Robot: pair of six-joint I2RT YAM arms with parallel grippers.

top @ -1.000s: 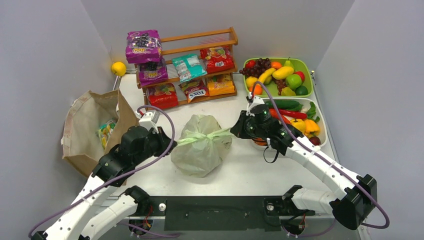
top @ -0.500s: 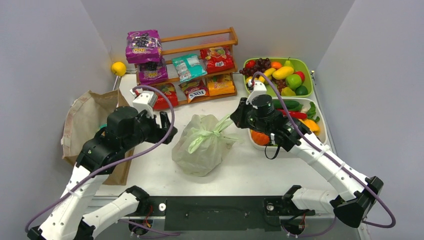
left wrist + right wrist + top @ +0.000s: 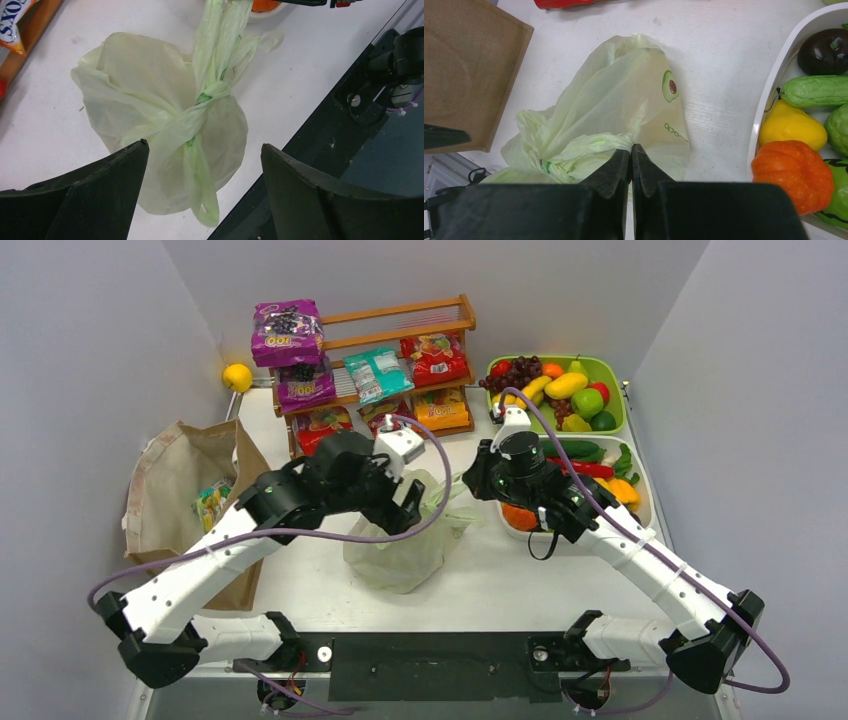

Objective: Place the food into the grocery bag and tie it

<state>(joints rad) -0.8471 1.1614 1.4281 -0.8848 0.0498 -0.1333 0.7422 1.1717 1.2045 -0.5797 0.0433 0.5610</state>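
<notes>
The pale green grocery bag [image 3: 400,558] sits mid-table, its two handles crossed in a knot [image 3: 202,97]. One handle loop [image 3: 202,200] hangs loose over the bag's side. My left gripper [image 3: 412,508] hovers above the bag, open, with nothing between its fingers [image 3: 100,195]. My right gripper [image 3: 468,484] is shut on the other bunched handle [image 3: 594,142], at the bag's right side, holding it drawn out. Whatever food is inside the bag is hidden. Snack packets [image 3: 378,373] fill the wooden rack at the back.
A brown paper bag [image 3: 180,495] lies at the left. A green tray of toy fruit [image 3: 610,370] and a white tray of vegetables [image 3: 640,525] stand at the right, close to my right arm. A yellow ball [image 3: 237,377] rests by the back wall.
My left gripper has opened, let go of its handle and swung from the left to above the bag. The right gripper has kept its grip and risen a little.
</notes>
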